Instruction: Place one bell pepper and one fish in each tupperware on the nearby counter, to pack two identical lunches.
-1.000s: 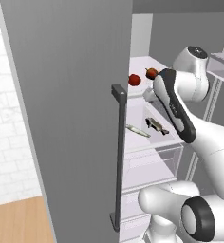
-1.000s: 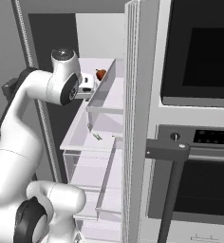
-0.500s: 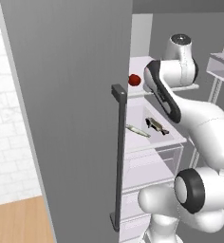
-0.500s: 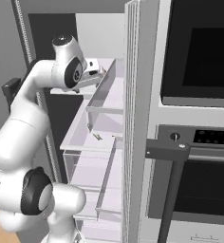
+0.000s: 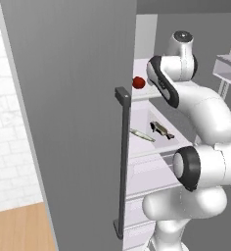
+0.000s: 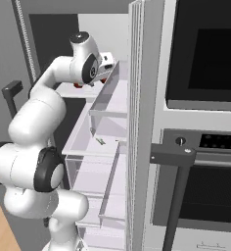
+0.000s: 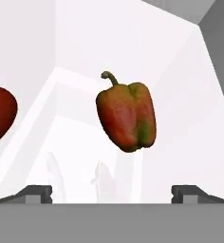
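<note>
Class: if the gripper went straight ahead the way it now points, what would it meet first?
Most likely the red-green bell pepper, which sits nearly centred ahead of the open gripper. A second red pepper lies off to the side. Depth is unclear.

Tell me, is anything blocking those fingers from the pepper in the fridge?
Nothing visible does. The open fingers face the bell pepper across bare white shelf; a second red pepper sits off to one side.
</note>
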Available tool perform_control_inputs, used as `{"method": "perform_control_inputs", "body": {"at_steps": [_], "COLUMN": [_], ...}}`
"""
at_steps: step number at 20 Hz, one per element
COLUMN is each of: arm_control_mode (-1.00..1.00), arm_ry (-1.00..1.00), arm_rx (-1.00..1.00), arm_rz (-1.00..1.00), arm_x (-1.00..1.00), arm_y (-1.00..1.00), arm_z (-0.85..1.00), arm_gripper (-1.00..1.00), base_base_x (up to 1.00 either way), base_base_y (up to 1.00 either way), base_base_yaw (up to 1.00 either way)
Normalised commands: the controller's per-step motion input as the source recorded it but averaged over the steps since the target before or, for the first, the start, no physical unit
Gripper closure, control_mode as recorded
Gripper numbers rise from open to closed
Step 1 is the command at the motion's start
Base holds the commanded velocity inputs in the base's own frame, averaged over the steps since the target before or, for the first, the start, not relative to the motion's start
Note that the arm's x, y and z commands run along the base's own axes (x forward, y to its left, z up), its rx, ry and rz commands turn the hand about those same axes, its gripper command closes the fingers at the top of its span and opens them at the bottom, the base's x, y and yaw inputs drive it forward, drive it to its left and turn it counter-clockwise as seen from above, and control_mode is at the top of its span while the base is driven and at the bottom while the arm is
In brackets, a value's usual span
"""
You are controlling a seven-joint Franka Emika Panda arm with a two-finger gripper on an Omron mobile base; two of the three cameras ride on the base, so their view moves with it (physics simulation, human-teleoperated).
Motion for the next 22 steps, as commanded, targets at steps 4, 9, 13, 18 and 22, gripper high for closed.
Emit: {"method": "perform_control_inputs", "body": {"at_steps": [4, 9, 13, 18, 22], "arm_control_mode": [-1.00, -1.00, -1.00, -1.00, -1.00], "arm_ry": [-0.01, 0.07, 0.03, 0.02, 0.00], "arm_rx": [0.00, 0.00, 0.01, 0.00, 0.00], "arm_rz": [0.02, 0.03, 0.03, 0.00, 0.00], "arm_x": [0.74, 0.68, 0.46, 0.02, 0.00], "arm_y": [0.00, -0.11, -0.09, 0.00, 0.00], "arm_z": [0.00, 0.00, 0.00, -0.07, -0.17], "arm_gripper": [-1.00, -1.00, -1.00, -1.00, -1.00], "base_base_x": [0.00, 0.00, 0.00, 0.00, 0.00], "base_base_y": [0.00, 0.00, 0.00, 0.00, 0.00], "base_base_yaw": [0.00, 0.00, 0.00, 0.00, 0.00]}}
